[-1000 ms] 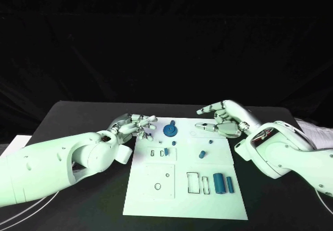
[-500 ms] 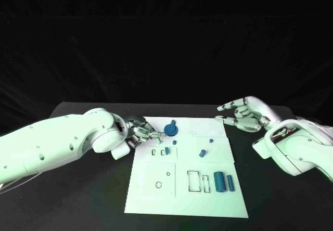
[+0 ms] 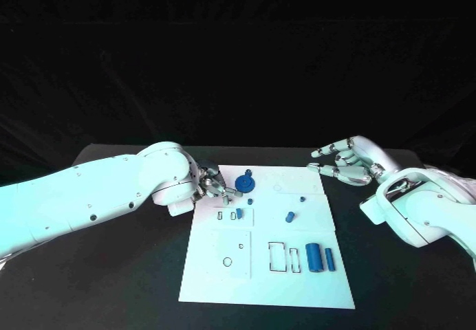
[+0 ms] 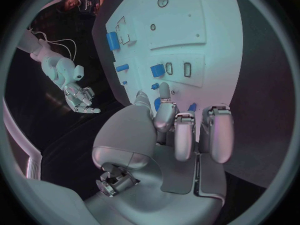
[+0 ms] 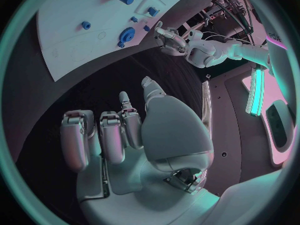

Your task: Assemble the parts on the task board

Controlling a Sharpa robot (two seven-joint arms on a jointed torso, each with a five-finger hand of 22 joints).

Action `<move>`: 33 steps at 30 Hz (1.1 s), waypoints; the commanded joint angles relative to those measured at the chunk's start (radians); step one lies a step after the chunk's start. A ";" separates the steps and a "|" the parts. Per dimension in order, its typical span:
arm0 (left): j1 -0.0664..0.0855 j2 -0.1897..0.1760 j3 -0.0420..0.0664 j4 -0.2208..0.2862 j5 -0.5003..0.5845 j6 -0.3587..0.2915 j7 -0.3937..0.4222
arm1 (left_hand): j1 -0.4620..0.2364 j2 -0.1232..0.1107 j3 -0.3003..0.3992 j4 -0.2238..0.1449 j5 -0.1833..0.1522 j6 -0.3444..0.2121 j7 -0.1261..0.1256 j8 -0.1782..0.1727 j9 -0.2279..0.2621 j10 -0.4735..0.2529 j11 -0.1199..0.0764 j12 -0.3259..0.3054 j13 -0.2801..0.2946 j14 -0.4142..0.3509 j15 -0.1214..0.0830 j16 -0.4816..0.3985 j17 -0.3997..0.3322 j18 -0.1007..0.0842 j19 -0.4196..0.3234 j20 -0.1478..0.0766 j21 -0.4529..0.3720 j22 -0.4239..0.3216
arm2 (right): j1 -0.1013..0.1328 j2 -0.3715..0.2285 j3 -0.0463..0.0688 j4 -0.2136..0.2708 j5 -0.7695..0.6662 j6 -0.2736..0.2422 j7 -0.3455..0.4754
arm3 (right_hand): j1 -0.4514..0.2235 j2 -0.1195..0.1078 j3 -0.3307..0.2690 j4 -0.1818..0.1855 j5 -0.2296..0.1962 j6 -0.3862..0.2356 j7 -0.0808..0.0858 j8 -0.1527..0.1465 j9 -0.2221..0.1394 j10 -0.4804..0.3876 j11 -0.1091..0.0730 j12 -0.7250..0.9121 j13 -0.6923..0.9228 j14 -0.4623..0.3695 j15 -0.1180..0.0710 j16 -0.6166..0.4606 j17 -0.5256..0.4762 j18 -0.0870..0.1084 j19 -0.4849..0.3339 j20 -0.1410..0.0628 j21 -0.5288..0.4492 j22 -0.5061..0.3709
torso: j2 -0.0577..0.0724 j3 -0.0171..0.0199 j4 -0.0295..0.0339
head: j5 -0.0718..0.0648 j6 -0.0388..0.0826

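Observation:
The white task board [image 3: 298,289] lies in the middle of the black table. On its far end sit a blue gear [image 3: 244,183], a small peg [image 3: 250,201] and a blue block [image 3: 239,214] standing beside two empty slots. My left hand [image 3: 217,187] hovers at the board's far left corner, its bent fingertips just beside the gear, and I see nothing in it. In the left wrist view the left hand [image 4: 181,130] curls over the board [image 4: 212,45]. My right hand [image 3: 345,165] hangs off the board's far right corner, fingers loosely bent and apart, holding nothing.
More blue parts lie on the board's right half: a short piece [image 3: 289,218], a tiny one [image 3: 300,201], a thick cylinder [image 3: 312,258] and a thin bar [image 3: 328,258]. Empty rectangular slots [image 3: 280,255] are beside them. Black table surrounds the board.
My right hand drew back from above the board's far end to its right corner. My left arm swung inward and its hand edged right toward the gear. The parts stayed put.

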 commanded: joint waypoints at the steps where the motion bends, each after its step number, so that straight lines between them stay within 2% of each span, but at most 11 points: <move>1: 0.004 0.019 -0.002 -0.014 -0.046 0.049 -0.076 | -0.015 0.007 -0.011 -0.001 0.001 -0.011 0.001 0.009 0.014 -0.003 -0.007 0.001 -0.003 0.106 -0.009 0.003 0.263 -0.008 0.035 -0.001 0.001 0.124 | 0.000 0.003 0.000 -0.001 -0.008 0.012 -0.016 | 0.005 0.003 -0.005 0.001 0.006 0.007 0.002 0.006 0.001 0.013 -0.006 -0.005 0.154 0.092 -0.004 -0.006 0.221 0.001 0.025 -0.006 -0.004 0.135 | 0.001 -0.0012 -0.0004 | 0.003 -0.003; 12: 0.005 0.084 -0.011 -0.060 -0.064 0.123 -0.091 | -0.029 -0.002 -0.043 -0.002 0.000 -0.029 0.003 0.021 0.039 -0.016 -0.005 -0.017 -0.020 0.106 -0.007 0.003 0.263 -0.006 0.029 0.000 -0.004 0.116 | 0.000 0.009 0.000 -0.003 -0.021 0.008 -0.016 | 0.006 0.002 -0.009 0.002 0.010 0.004 0.002 0.004 0.000 0.008 -0.006 -0.014 0.148 0.090 -0.005 -0.010 0.213 0.003 0.019 -0.006 -0.009 0.126 | 0.001 -0.0026 -0.0028 | 0.007 -0.010; 19: 0.005 0.096 -0.012 -0.068 -0.071 0.160 -0.095 | -0.032 -0.002 -0.048 -0.002 0.000 -0.029 0.002 0.026 0.045 -0.016 -0.005 -0.016 -0.018 0.106 -0.007 0.003 0.263 -0.007 0.030 0.000 -0.003 0.120 | 0.000 0.010 0.000 -0.002 -0.022 0.007 -0.012 | 0.007 0.002 -0.010 0.002 0.011 0.003 0.002 0.003 0.000 0.008 -0.006 -0.015 0.147 0.090 -0.005 -0.011 0.212 0.004 0.018 -0.006 -0.010 0.124 | 0.001 -0.0018 -0.0024 | 0.008 -0.015; 24: 0.005 0.108 -0.012 -0.078 -0.074 0.175 -0.096 | -0.028 0.000 -0.050 -0.004 0.000 -0.029 0.001 0.029 0.051 -0.015 -0.006 -0.015 -0.017 0.106 -0.008 0.003 0.263 -0.007 0.030 0.000 -0.003 0.120 | 0.000 0.012 0.000 -0.003 -0.022 0.007 -0.011 | 0.007 0.002 -0.011 0.002 0.012 0.002 0.002 0.003 0.000 0.007 -0.006 -0.015 0.147 0.090 -0.005 -0.011 0.212 0.004 0.017 -0.006 -0.011 0.123 | 0.001 -0.0026 -0.0007 | 0.008 -0.017; 33: 0.004 0.123 -0.015 -0.098 -0.076 0.191 -0.097 | -0.014 0.007 -0.050 -0.006 0.000 -0.032 0.000 0.037 0.064 -0.012 -0.008 -0.011 -0.012 0.106 -0.009 0.003 0.263 -0.008 0.032 -0.001 0.000 0.126 | 0.000 0.012 0.000 -0.003 -0.022 0.008 -0.008 | 0.007 0.002 -0.011 0.002 0.012 0.002 0.002 0.003 0.000 0.006 -0.006 -0.017 0.145 0.089 -0.005 -0.012 0.209 0.004 0.016 -0.007 -0.012 0.121 | 0.000 -0.0015 -0.0023 | 0.011 -0.022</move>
